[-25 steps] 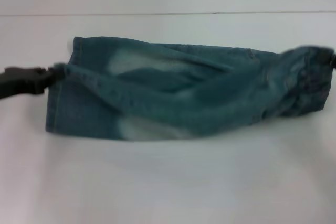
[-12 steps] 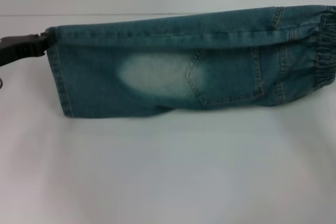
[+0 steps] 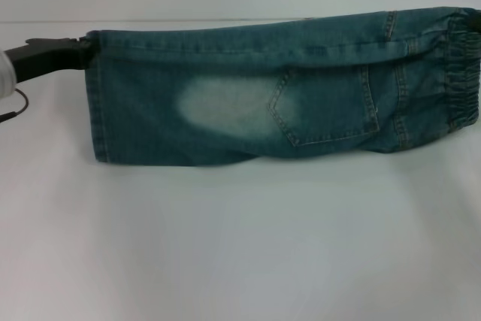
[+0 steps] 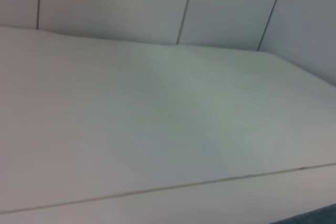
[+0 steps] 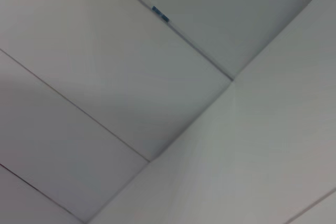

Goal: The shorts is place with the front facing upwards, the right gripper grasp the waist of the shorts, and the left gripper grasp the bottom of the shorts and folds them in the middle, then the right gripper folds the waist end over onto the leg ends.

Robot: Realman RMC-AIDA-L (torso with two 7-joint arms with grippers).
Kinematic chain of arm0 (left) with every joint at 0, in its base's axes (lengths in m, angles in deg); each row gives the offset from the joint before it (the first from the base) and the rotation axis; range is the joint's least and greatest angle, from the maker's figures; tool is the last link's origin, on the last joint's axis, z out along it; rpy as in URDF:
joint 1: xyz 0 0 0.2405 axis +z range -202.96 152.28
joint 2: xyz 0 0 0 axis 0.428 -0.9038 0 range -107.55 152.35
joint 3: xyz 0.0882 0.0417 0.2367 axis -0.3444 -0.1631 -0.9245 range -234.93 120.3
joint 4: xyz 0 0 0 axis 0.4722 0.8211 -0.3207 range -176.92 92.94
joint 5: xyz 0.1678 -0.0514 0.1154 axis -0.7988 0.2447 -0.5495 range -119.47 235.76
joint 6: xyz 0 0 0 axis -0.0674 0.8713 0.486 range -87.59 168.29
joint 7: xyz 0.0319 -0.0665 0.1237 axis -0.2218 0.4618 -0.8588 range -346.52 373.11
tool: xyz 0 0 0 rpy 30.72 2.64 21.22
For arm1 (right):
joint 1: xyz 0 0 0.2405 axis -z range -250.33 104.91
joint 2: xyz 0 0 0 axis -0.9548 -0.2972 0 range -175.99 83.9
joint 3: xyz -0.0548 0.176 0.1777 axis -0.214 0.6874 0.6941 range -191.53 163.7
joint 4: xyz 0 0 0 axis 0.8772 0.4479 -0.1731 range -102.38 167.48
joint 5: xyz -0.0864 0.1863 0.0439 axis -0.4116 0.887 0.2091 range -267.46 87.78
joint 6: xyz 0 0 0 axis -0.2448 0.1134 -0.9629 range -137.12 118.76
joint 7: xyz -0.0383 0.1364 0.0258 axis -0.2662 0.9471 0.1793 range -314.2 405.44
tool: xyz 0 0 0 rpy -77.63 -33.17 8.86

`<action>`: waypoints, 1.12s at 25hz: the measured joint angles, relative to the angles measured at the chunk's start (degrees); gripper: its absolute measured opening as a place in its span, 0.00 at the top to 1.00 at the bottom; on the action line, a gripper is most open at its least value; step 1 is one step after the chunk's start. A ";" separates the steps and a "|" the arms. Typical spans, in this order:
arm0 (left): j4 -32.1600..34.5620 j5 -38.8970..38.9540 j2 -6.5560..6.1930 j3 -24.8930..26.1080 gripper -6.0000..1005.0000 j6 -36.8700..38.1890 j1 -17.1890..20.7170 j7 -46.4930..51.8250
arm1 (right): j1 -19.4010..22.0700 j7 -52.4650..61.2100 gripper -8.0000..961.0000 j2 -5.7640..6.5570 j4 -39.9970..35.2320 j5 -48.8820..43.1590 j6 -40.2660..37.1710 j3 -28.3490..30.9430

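While doubled lengthwise, shorts with hem corner tight in left tool.

You have one pair of shorts in the head view, folded lengthwise, with one gathered waistband, one stitched pocket and one pale faded patch showing. You have two grippers visible, the left gripper at the hem corner and the right gripper at the waistband. You have one white table beneath. Both wrist views show you white panels, the left one also a bit of blue denim
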 joint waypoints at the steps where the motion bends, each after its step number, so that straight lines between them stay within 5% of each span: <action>1: -0.18 0.00 0.15 -0.33 0.96 -0.77 -0.13 -0.10 | -0.37 -1.03 0.95 -0.12 0.11 -0.10 1.13 -0.14; 7: 1.64 -0.02 2.85 -2.10 0.96 -6.54 -0.36 -0.21 | -1.30 -4.15 0.91 -0.79 0.25 -0.60 8.12 -2.05; 9: 2.87 -0.20 3.55 -2.15 0.87 -6.64 -0.07 -0.20 | -1.02 -5.50 0.89 -0.82 0.10 -0.61 8.34 -2.73; 14: 4.66 -0.34 4.04 -2.20 0.69 -5.44 0.54 0.17 | 0.93 -6.71 0.65 -0.55 -0.74 -0.63 7.46 -3.03; 23: 8.87 0.48 5.07 -2.91 0.44 3.65 3.92 1.07 | 7.78 -6.22 0.43 -0.15 -2.67 -0.73 2.77 -5.36; 28: 8.53 2.17 5.32 -5.04 0.29 5.73 5.44 0.70 | 8.73 -6.20 0.18 -0.26 -2.40 -0.76 4.04 -7.33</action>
